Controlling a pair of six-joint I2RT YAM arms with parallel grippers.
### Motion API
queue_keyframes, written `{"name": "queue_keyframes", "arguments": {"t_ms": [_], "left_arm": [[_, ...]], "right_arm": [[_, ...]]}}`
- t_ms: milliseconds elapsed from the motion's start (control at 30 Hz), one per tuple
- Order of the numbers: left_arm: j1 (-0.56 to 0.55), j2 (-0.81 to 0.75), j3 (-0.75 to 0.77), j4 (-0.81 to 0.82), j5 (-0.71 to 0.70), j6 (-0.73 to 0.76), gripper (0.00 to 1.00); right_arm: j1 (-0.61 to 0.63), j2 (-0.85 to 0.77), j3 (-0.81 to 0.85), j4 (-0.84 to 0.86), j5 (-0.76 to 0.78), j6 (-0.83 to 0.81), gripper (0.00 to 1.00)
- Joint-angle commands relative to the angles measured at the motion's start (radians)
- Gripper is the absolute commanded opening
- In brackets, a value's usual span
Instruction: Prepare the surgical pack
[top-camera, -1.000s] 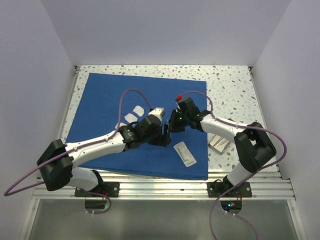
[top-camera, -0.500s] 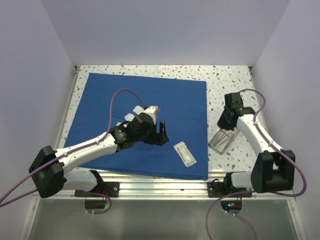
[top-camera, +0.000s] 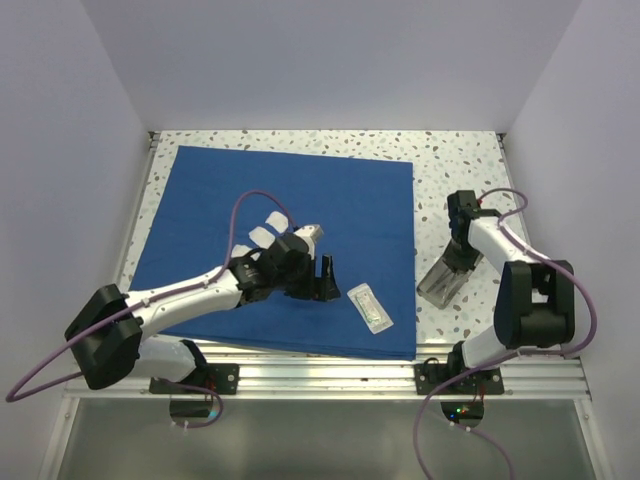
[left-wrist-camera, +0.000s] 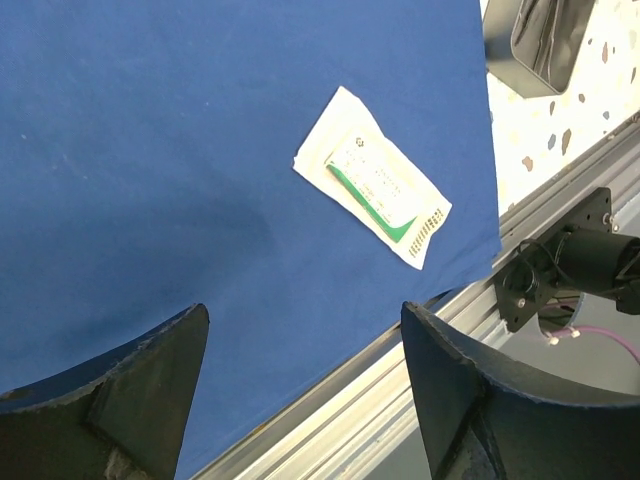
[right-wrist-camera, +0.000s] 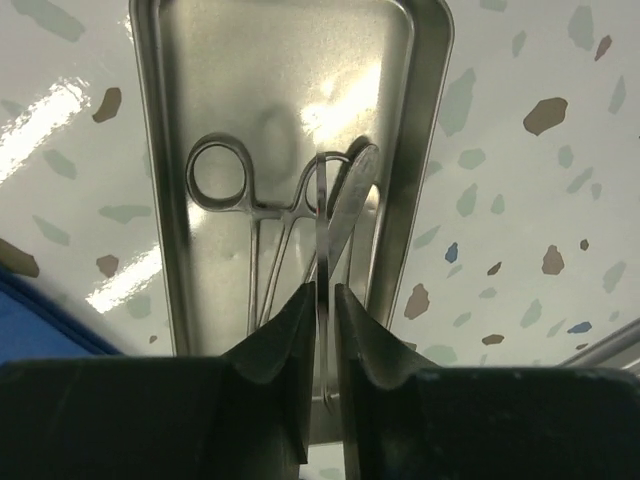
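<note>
Swinging from cloth (top-camera: 300, 180) to tray (right-wrist-camera: 280, 65), the right end effector (right-wrist-camera: 324, 300) sits almost shut around a steel tool (right-wrist-camera: 352, 185), grip unclear, maybe dropping it.

The drape (top-camera: 280, 200) covers the left and middle of the table (top-camera: 460, 160) and reaches its near edge. On the drape, the gauze squares (top-camera: 273, 218) lie left of centre. The packet (top-camera: 371, 308) lies toward the near right corner, well apart from them. The left gripper (top-camera: 325, 278) hangs over the drape between the two. The tray (top-camera: 440, 285) sits on the bare table just right of the drape, under the right gripper (top-camera: 458, 262). Scissor-like instruments (right-wrist-camera: 265, 240) lie lengthwise in the tray, one running between that gripper's fingers.
</note>
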Motion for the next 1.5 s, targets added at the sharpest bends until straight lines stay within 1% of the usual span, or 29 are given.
{"name": "queue_keyframes", "arguments": {"t_ms": [0, 33, 67, 100, 200, 233, 267, 333, 367, 533, 567, 667, 967, 1100, 1167, 1300, 1367, 1467], "left_arm": [[-0.016, 0.018, -0.018, 0.077, 0.032, -0.047, 0.82], [-0.019, 0.027, -0.018, 0.079, 0.031, -0.062, 0.82], [-0.026, 0.035, -0.013, 0.082, 0.031, -0.07, 0.82], [-0.029, 0.055, -0.007, 0.079, 0.029, -0.091, 0.81], [-0.048, 0.091, 0.027, 0.053, 0.005, -0.127, 0.82], [-0.052, 0.122, 0.037, 0.045, -0.003, -0.155, 0.82], [-0.066, 0.136, 0.053, 0.042, -0.012, -0.174, 0.82], [-0.091, 0.179, 0.068, 0.043, -0.041, -0.241, 0.82], [-0.097, 0.215, 0.074, 0.042, -0.058, -0.284, 0.82], [-0.144, 0.286, 0.135, 0.048, -0.092, -0.386, 0.81], [-0.151, 0.292, 0.143, 0.045, -0.132, -0.401, 0.8], [-0.178, 0.317, 0.171, 0.043, -0.167, -0.452, 0.79], [-0.197, 0.446, 0.237, 0.017, -0.123, -0.559, 0.7], [-0.197, 0.473, 0.241, 0.046, -0.121, -0.582, 0.59], [-0.198, 0.484, 0.254, 0.04, -0.127, -0.581, 0.56], [-0.198, 0.503, 0.283, 0.02, -0.13, -0.584, 0.42], [-0.197, 0.507, 0.284, 0.023, -0.132, -0.584, 0.4], [-0.197, 0.526, 0.303, 0.007, -0.137, -0.584, 0.39]], "right_arm": [[-0.02, 0.024, 0.014, 0.05, 0.035, -0.005, 0.19], [-0.018, 0.032, 0.016, 0.057, 0.028, -0.013, 0.27], [-0.02, 0.048, 0.022, 0.065, 0.024, -0.025, 0.3], [-0.02, 0.052, 0.026, 0.068, 0.001, -0.036, 0.36], [-0.02, 0.024, 0.017, 0.093, -0.03, -0.061, 0.42], [-0.018, 0.013, 0.019, 0.09, -0.024, -0.074, 0.46], [-0.02, -0.017, 0.022, 0.085, -0.029, -0.084, 0.47], [-0.018, -0.054, 0.023, 0.077, -0.091, -0.102, 0.5], [-0.01, -0.1, 0.023, 0.071, -0.119, -0.104, 0.51], [0.045, -0.226, 0.008, 0.048, -0.231, -0.113, 0.52], [0.051, -0.237, 0.006, 0.044, -0.242, -0.116, 0.52], [0.065, -0.286, -0.01, 0.042, -0.271, -0.133, 0.53], [0.071, -0.333, -0.04, 0.08, -0.334, -0.173, 0.53], [0.075, -0.329, -0.056, 0.093, -0.352, -0.183, 0.53], [0.077, -0.335, -0.064, 0.102, -0.352, -0.183, 0.54], [0.086, -0.341, -0.075, 0.11, -0.378, -0.182, 0.53], [0.088, -0.341, -0.073, 0.11, -0.377, -0.183, 0.54], [0.089, -0.344, -0.069, 0.108, -0.377, -0.183, 0.54]]}}
